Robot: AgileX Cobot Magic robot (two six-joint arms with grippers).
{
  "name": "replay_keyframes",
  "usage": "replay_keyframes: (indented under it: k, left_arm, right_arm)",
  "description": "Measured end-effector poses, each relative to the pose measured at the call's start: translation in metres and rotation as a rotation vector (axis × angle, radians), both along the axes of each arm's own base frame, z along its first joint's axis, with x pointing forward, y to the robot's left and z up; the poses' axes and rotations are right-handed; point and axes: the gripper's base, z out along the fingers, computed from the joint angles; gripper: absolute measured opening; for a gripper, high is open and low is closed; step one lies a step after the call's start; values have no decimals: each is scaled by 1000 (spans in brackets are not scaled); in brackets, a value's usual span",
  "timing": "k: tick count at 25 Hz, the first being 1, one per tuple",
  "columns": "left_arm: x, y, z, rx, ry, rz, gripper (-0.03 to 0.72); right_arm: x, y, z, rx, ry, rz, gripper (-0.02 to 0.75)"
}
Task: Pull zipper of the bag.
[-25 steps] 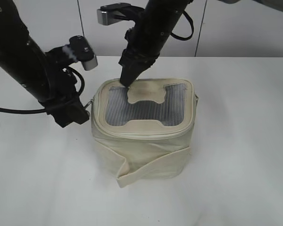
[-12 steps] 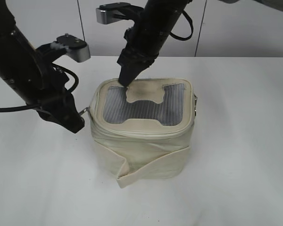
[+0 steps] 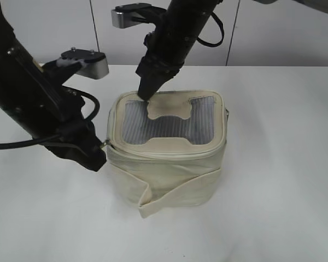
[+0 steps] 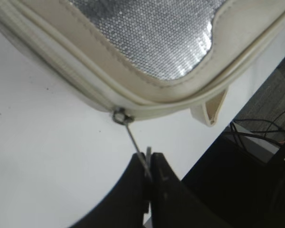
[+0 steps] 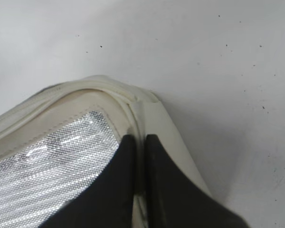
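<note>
The cream bag [image 3: 169, 169] stands mid-table, its silvery mesh top [image 3: 164, 125] facing up. My left gripper [image 3: 102, 148] is at the bag's front-left corner. In the left wrist view the left gripper [image 4: 147, 156] is shut on the thin silver pull tab [image 4: 133, 138], which runs taut from the slider [image 4: 118, 116] on the zipper [image 4: 61, 61]. My right gripper [image 3: 145, 95] comes down on the bag's back-left top corner. In the right wrist view the right gripper [image 5: 137, 140] is pinched on the rim seam [image 5: 133, 102] beside the mesh [image 5: 52, 161].
The bag sits on a white table [image 3: 273, 164], and a loose cream strap [image 3: 175, 188] crosses its front. A black cable [image 3: 16, 144] trails from the left arm. The left wrist view shows the table edge with dark floor and cables [image 4: 261, 156] beyond.
My left gripper has travelled forward along the bag's left side to the front-left corner, drawing the pull tab and slider with it. The right gripper has stayed on the back corner.
</note>
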Motion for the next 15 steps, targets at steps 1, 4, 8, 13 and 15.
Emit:
replay_keyframes:
  k: [1, 4, 8, 13, 15]
  left_arm:
    - [-4, -4, 1, -3, -2, 17, 1]
    - [-14, -18, 1, -6, 7, 67, 1]
    - [-29, -38, 3, -28, 4, 112, 1]
    - [-44, -62, 4, -94, -27, 171, 1]
    - [-48, -70, 4, -119, -34, 191, 1]
  right_arm:
    - [0, 0, 0, -3, -2, -1, 36]
    - [0, -1, 0, -10, -1, -11, 36]
    - [1, -2, 0, -16, 0, -23, 36]
    - [1, -2, 0, -15, 1, -23, 36]
    - [1, -1, 0, -11, 4, -24, 36]
